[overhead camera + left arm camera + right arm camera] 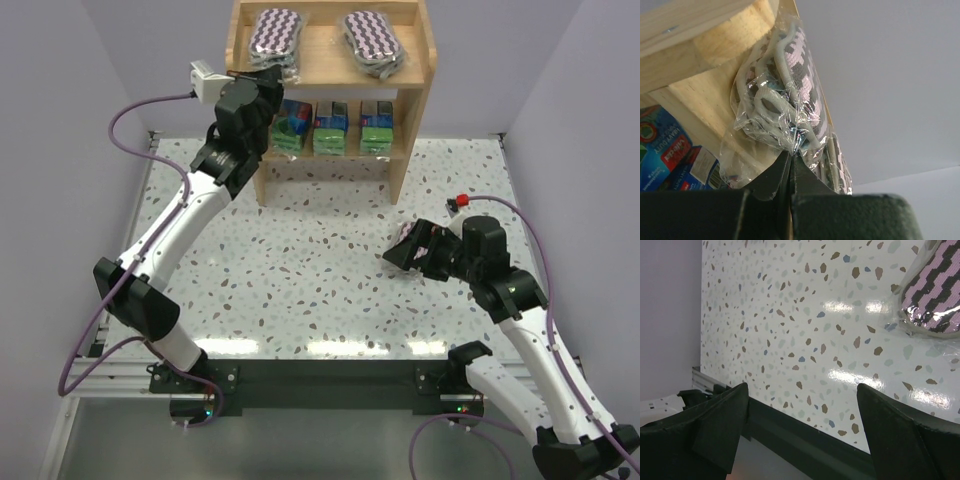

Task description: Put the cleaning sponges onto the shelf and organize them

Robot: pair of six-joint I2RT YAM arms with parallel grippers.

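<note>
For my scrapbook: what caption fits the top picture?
Left hand grips a sponge on the shelf; open right hand beside another sponge.

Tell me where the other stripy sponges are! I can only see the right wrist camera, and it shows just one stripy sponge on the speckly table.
Observer: The right zigzag pad lies flat on the top tier of the wooden shelf.
Operator: What's the other arm doing?
Observer: The left gripper is shut on the plastic wrap of the left zigzag pad, at the front edge of that top tier.
Operator: Any little packs?
Observer: Three green-and-blue packs stand in a row on the lower tier.
</note>
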